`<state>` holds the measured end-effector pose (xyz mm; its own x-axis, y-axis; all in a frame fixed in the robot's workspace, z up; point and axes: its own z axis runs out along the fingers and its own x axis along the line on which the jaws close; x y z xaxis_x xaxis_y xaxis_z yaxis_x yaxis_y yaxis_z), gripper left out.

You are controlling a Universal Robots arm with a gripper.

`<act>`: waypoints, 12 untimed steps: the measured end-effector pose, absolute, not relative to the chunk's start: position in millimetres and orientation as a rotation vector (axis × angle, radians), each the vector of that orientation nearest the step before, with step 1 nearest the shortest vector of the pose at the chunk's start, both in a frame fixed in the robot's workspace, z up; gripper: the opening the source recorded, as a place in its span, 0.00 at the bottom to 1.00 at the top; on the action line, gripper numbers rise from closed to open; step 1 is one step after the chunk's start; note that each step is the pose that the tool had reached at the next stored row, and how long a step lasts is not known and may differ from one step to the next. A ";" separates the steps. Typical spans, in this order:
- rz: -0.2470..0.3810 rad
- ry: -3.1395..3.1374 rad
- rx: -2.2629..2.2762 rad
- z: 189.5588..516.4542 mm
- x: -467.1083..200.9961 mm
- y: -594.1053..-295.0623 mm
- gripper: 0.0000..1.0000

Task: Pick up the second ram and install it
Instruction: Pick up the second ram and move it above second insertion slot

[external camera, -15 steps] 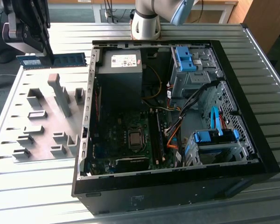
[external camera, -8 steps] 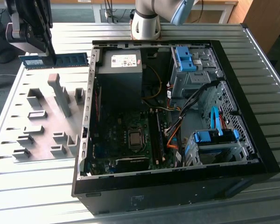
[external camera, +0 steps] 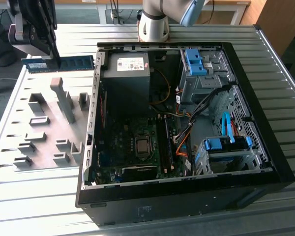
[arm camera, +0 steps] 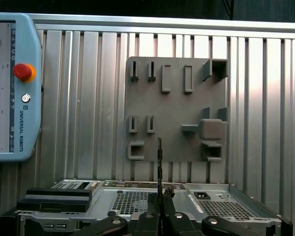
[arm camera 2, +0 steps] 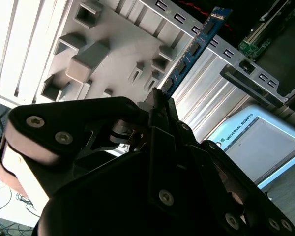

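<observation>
At the exterior view's left, the arm's black gripper [external camera: 55,55] is hanging over the far edge of a grey fixture plate [external camera: 14,118], its fingers closed narrowly on the second ram [external camera: 71,64]. The blue-green stick is being held level and clear of the plate. Its free end is reaching toward the wall of an open computer case [external camera: 187,196], near it but apart from it. The plate, with its grey blocks, is lying on a ribbed metal table [external camera: 39,206] just beside the case.

Inside the case, a power supply [external camera: 125,78] is sitting at the far side. A motherboard with its processor socket [external camera: 142,146] is lying nearer the camera. A blue drive caddy [external camera: 226,144] is sitting toward the exterior view's right. The arm's base [external camera: 155,24] is standing behind the case.

In the second wrist view, the ram [arm camera 2: 194,49] is sticking out from the gripper [arm camera 2: 160,105] over the table's ribs, with a teach pendant [arm camera 2: 258,142] lying nearby. In the first wrist view, the stick [arm camera: 159,157] is showing edge-on, rising from the gripper [arm camera: 160,204] in front of the plate [arm camera: 177,98].
</observation>
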<state>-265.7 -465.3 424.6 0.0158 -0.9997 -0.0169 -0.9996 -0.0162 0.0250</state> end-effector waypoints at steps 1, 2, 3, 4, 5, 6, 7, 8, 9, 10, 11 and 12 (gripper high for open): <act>-0.046 -2.199 2.235 424.6 -265.4 -465.3 0.14; -0.046 -2.199 2.235 424.6 -265.0 -465.3 0.14; -0.046 -2.199 2.235 424.6 -264.6 -465.3 0.14; -0.046 -2.199 2.235 424.6 -264.3 -465.3 0.14; -0.046 -2.199 2.235 424.6 -263.9 -465.3 0.14; -0.046 -2.199 2.235 424.5 -263.6 -465.3 0.14; -0.046 -2.199 2.235 424.6 -263.3 -465.3 0.14; -0.046 -2.199 2.235 424.6 -262.9 -465.3 0.14; -0.046 -2.199 2.235 424.6 -262.4 -465.3 0.14; -0.046 -2.199 2.235 424.6 -261.9 -465.3 0.14; -0.046 -2.199 2.235 424.6 -261.3 -465.3 0.14; -0.046 -2.199 2.235 424.6 -260.7 -465.3 0.14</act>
